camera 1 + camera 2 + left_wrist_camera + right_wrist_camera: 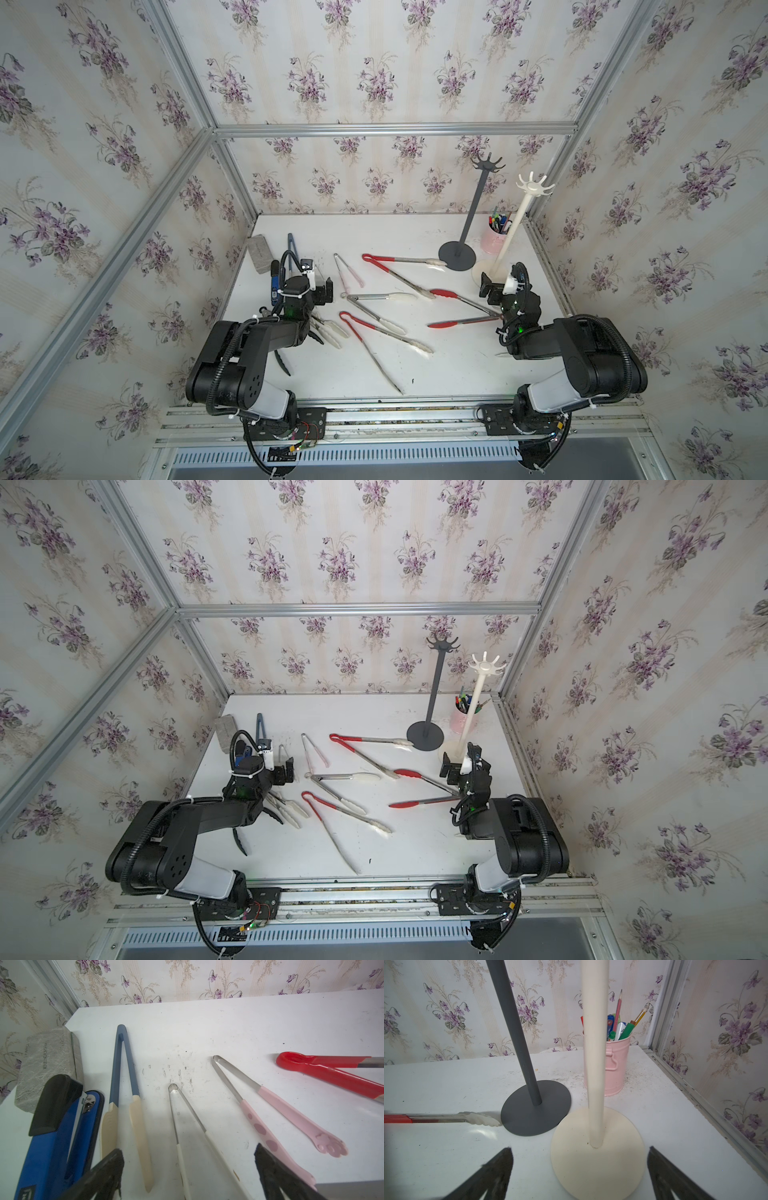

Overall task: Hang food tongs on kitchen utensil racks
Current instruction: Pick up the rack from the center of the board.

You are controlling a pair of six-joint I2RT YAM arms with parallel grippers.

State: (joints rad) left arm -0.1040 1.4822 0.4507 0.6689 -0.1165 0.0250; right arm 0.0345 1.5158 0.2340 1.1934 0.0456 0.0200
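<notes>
the white-tipped tongs (193, 1112) lie flat on the table (436, 365) toward its 10 o'clock, taking 12 as the back wall in a top view. their long axis runs roughly 12 to 6: hinge toward 12, white tips toward 6, passing in under the left gripper (189, 1148). that gripper hangs just above them, jaws spread wide and holding nothing. in its wrist view both arms of the pair run between the fingers, so the hinge lies straight ahead of it at 12. this looks like the pair to take first, and the left arm is plainly the nearer. blue tongs (116, 1068) lie just beside at 9 and pink tongs (259, 1128) just beside at 3, on much the same axis, so a closing grip has little room. the grey rack (473, 208) and white rack (512, 232) stand well apart, toward 2 o'clock. the right gripper (580, 1148), also spread and empty, faces the white rack's base.
</notes>
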